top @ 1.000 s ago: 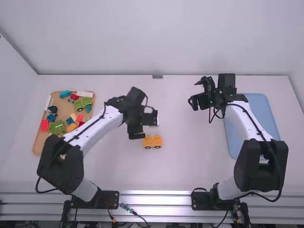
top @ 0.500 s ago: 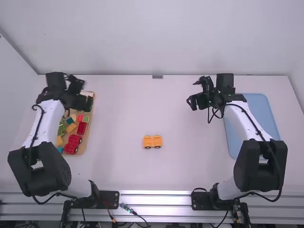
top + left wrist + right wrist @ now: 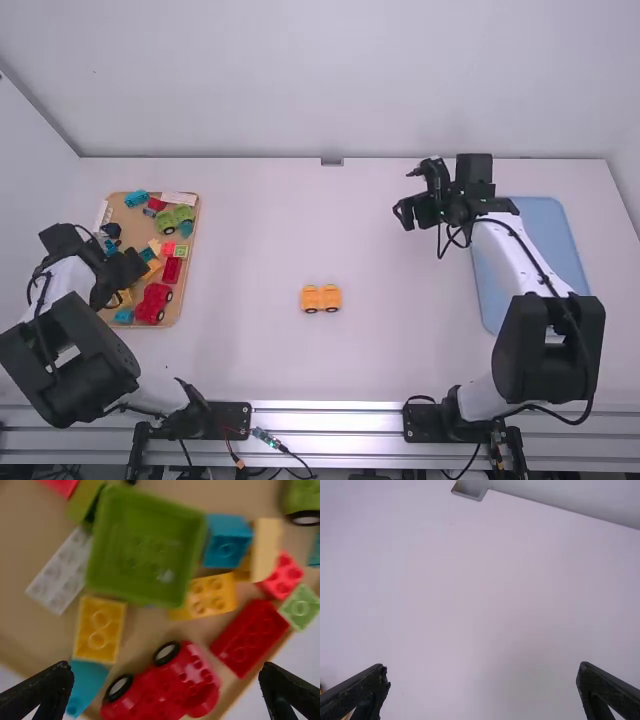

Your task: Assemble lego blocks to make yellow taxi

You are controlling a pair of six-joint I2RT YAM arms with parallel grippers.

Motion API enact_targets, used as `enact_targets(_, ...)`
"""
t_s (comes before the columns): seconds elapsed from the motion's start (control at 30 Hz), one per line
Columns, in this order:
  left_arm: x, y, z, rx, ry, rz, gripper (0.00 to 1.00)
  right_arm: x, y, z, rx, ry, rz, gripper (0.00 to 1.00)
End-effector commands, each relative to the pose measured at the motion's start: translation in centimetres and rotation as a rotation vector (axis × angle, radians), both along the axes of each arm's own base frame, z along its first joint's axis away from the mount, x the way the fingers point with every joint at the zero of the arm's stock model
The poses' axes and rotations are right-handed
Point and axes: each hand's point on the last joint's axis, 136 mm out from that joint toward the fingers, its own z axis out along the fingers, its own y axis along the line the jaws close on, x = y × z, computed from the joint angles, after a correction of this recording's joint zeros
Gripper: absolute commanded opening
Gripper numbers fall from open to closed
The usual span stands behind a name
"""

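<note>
Block-picking stage, likely: left gripper and right gripper spread wide, empty; next, pinch a yellow block from the tray for the wheeled base.

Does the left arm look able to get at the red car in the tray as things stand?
Probably yes. The left gripper is open above the tray, and nothing lies on top of the red car. The teal block close beside it might crowd one finger.
</note>
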Motion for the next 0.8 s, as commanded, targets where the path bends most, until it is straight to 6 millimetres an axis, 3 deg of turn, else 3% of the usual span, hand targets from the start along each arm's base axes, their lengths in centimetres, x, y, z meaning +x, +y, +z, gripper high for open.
enact_targets(0.0,-2.3,1.0,-1.1,-0.034,0.05,0.131,0.99,0.6,0.5,1.5,0.004,-0.04,0.016,0.99)
enact_targets(0.17,-3.3,1.6,-1.1,-0.024,0.065,0.052,0.98,0.6,0.7,1.6,0.003,-0.042,0.022,0.99)
enact_targets(0.33,-2.3,1.2,-2.4,-0.035,0.11,-0.06,0.95,0.4,1.4,1.6,0.003,-0.043,0.038,0.99)
enact_targets(0.47,-2.2,2.0,-3.6,-0.065,0.215,-0.057,0.99,0.5,2.0,1.7,0.004,-0.053,0.051,0.99)
enact_targets(0.53,-2.3,2.9,-4.5,-0.082,0.282,-0.03,0.93,0.6,1.9,1.8,0.005,-0.058,0.049,0.99)
enact_targets(0.63,-1.7,3.4,-5.4,-0.103,0.297,-0.024,0.94,0.6,1.9,1.8,0.004,-0.057,0.049,1.0)
enact_targets(0.77,-1.5,3.6,-6.3,-0.108,0.305,-0.05,0.75,0.6,1.9,1.8,0.006,-0.058,0.046,1.0)
